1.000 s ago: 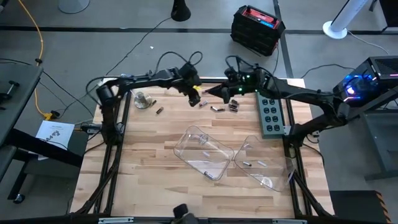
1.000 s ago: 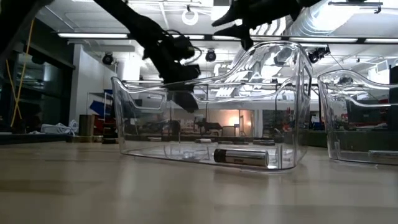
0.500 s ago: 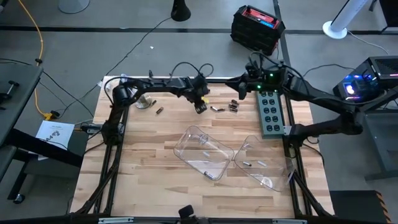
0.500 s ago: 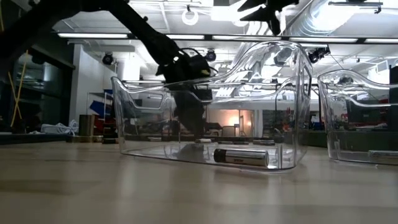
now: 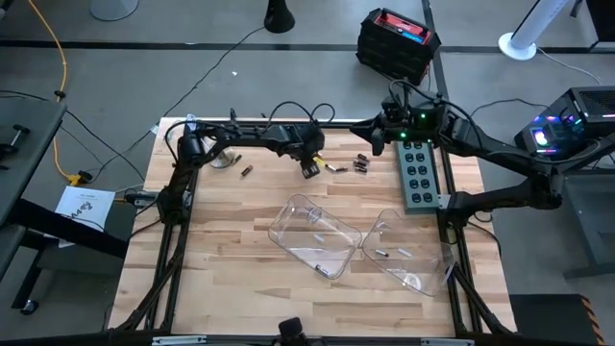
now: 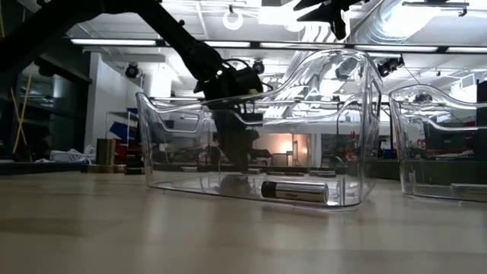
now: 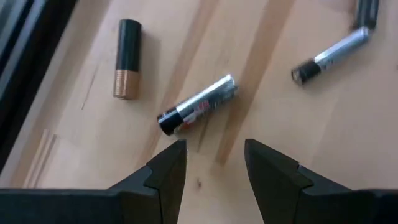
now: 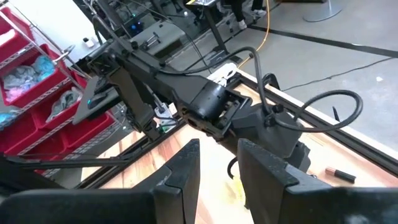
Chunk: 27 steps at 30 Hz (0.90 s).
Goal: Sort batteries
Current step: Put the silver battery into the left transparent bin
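Low over the far half of the pale wooden slatted table [image 5: 221, 259], the left gripper [image 5: 310, 169] points down at the boards with its two dark fingers [image 7: 166, 171] standing apart and nothing between them. In the left wrist view a silvery-grey cylindrical battery with a black end [image 7: 198, 114] lies tilted on the wood just ahead of the fingertips, close to the gap but not inside it and not touched. A dark battery with a copper-coloured end [image 7: 127, 58] lies a little farther off to one side, and another silvery battery with a dark cap [image 7: 330, 56] lies apart on the other side, beside a dark object at the picture's edge that cannot be made out. From above, a small cluster of loose batteries [image 5: 348, 165] lies on the table between the left gripper and the grey power strip with dark sockets [image 5: 419, 175], and a single small brown battery [image 5: 245, 171] lies well apart toward the left arm's base. Nearer the front, two clear rectangular plastic trays [image 5: 314, 234] sit side by side, each with a few batteries inside; the low view shows one battery lying on its side on the floor of the nearer tray [image 6: 295, 190]. The right gripper [image 5: 377, 137] hangs raised above the far edge of the table near the power strip, its fingers [image 8: 180, 171] parted and empty.
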Available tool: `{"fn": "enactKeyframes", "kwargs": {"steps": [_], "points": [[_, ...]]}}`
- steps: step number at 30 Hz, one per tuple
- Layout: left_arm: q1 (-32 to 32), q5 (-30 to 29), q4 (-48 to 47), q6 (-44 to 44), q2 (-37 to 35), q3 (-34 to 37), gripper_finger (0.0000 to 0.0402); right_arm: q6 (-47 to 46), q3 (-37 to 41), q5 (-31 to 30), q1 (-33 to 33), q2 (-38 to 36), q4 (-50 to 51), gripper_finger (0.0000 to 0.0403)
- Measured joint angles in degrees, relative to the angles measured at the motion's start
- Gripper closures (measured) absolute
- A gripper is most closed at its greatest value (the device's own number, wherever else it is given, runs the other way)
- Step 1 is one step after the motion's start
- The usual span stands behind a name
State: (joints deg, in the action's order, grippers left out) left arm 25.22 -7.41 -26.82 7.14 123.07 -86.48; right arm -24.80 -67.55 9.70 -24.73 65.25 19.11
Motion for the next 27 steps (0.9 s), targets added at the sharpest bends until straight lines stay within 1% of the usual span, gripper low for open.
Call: {"fn": "enactKeyframes", "kwargs": {"steps": [2, 4, 6, 9, 12, 14, 17, 19, 21, 23, 25, 27], "points": [[0.1, 1.8, -1.1, 4.3, 0.0, 0.0, 0.0253, 0.2, 0.0, 0.3, 0.0, 0.0, 0.0, 0.0302], [0.2, 4.1, -4.5, 7.6, -0.3, -0.2, 0.0270, 0.3, 0.0, 0.5, 0.0, 0.0, 0.0, 0.0302], [0.2, 5.4, -8.1, 6.9, -1.1, -1.0, 0.0292, 0.3, 0.0, 0.9, 0.0, -0.1, 0.0, 0.0302], [0.7, 7.4, -10.0, 5.9, -4.7, -1.7, 0.0324, 0.3, 0.0, 1.3, 0.0, -0.1, 0.0, 0.0302], [2.1, 8.4, -7.9, 5.6, -10.0, -1.4, 0.0345, 0.3, 0.0, 1.4, 0.0, 0.0, 0.6, 0.0302], [3.5, 10.2, -4.3, 6.3, -13.2, 0.0, 0.0352, 0.5, 0.0, 1.4, 0.0, 0.4, 1.6, 0.0302], [6.3, 15.1, 3.3, 8.0, -16.6, 3.1, 0.0356, 1.3, 0.0, 1.4, 0.0, 1.4, 2.1, 0.0302], [8.2, 16.6, 5.2, 7.8, -16.9, 4.3, 0.0357, 1.9, 0.0, 1.4, 0.0, 1.9, 2.0, 0.0302], [9.6, 18.5, 3.9, 9.8, -15.2, 4.6, 0.0357, 2.4, 0.0, 1.4, 0.0, 2.5, 2.0, 0.0302], [10.2, 21.0, 0.7, 13.2, -12.6, 4.7, 0.0351, 2.4, 0.0, 1.4, 0.0, 3.1, 2.1, 0.0302], [9.6, 22.4, -1.9, 17.5, -10.1, 4.8, 0.0339, 2.4, 0.0, 1.9, 0.0, 3.4, 2.2, 0.0302], [8.7, 22.4, -2.1, 21.8, -8.4, 4.8, 0.0322, 2.4, 0.0, 1.9, 0.0, 3.5, 2.5, 0.0302]]}}
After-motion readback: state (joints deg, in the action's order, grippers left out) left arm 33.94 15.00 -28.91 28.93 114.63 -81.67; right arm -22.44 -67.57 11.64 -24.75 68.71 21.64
